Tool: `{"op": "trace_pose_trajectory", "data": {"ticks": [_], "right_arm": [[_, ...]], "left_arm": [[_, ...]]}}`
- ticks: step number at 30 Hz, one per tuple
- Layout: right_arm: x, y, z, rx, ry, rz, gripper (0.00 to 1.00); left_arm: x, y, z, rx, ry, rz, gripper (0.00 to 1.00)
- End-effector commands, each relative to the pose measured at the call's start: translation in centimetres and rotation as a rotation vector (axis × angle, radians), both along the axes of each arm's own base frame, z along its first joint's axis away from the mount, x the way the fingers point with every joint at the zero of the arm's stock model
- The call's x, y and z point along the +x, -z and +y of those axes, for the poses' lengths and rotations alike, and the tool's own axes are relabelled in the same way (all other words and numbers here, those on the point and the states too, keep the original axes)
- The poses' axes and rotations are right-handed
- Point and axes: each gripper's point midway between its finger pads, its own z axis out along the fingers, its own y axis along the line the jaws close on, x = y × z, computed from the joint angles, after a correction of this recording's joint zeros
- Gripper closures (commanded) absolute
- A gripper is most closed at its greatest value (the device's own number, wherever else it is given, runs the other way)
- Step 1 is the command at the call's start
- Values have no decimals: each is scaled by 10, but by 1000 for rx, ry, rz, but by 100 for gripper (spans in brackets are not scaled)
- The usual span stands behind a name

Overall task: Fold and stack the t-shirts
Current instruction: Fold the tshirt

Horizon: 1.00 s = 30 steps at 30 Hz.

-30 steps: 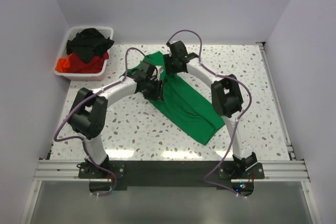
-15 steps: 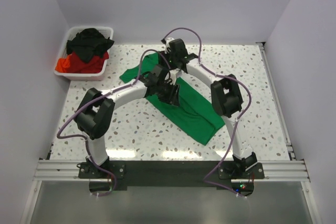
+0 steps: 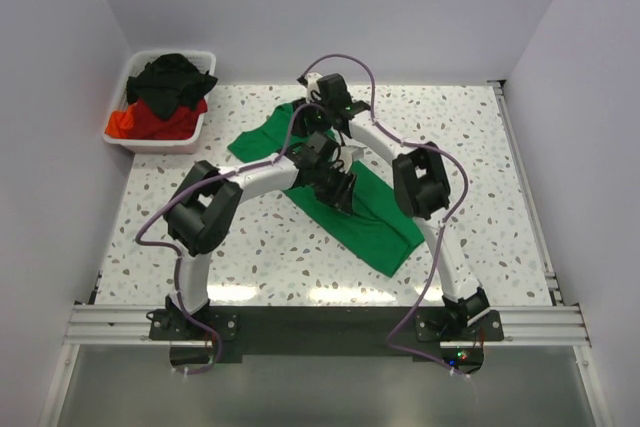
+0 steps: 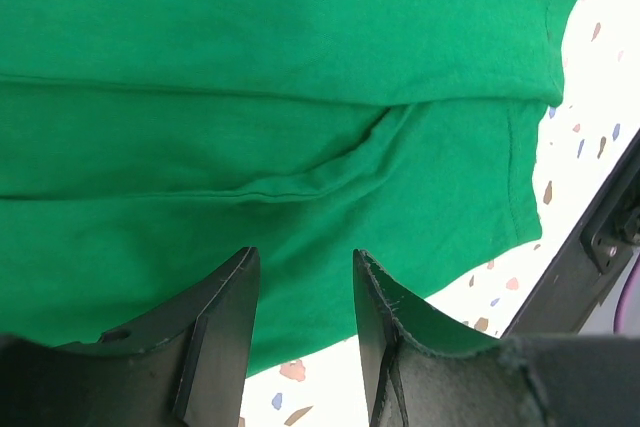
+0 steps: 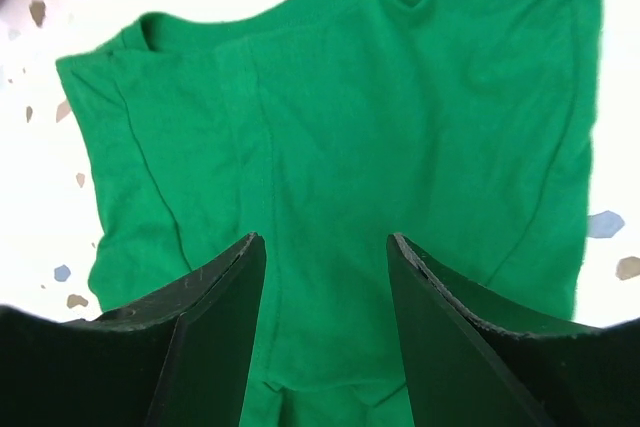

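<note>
A bright green t-shirt (image 3: 378,225) lies flat, running diagonally across the middle of the table. My left gripper (image 3: 340,191) hovers over its middle, open and empty. In the left wrist view its jaws (image 4: 305,259) stand apart above the shirt (image 4: 300,47), near a hem with bare table beside it. My right gripper (image 3: 310,123) is over the shirt's far end, open and empty. In the right wrist view (image 5: 325,242) it is just above the collar and shoulder area (image 5: 350,137). A black t-shirt (image 3: 176,77) and a red t-shirt (image 3: 150,123) lie crumpled in the bin.
The white plastic bin (image 3: 160,144) stands at the far left corner of the speckled table (image 3: 250,247). White walls close in the left, back and right sides. The arms cross above the shirt, with purple cables looping over them.
My left gripper has moved right and nearer along the shirt towards its middle. My right gripper has shifted slightly back and left. The shirt's far-left part now lies uncovered and flat.
</note>
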Motion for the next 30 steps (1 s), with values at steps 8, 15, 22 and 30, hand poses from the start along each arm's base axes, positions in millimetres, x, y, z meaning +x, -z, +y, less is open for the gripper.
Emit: {"op": "trace_pose_trajectory", "data": {"ticks": [8,15,22,30], "right_arm": [[-8,30,3,-41,-44,41,43],[6,59,-15,-140,57,48,44],[28,73,-51,-262,266,37,43],[34,69,-65,-243,400,46,43]], "left_arm": [[-28,9,-2,24,82,-4,53],[-49,21,1,32,131,39,53],[-67,27,16,67,156,63,53],[-85,20,32,70,180,63,54]]}}
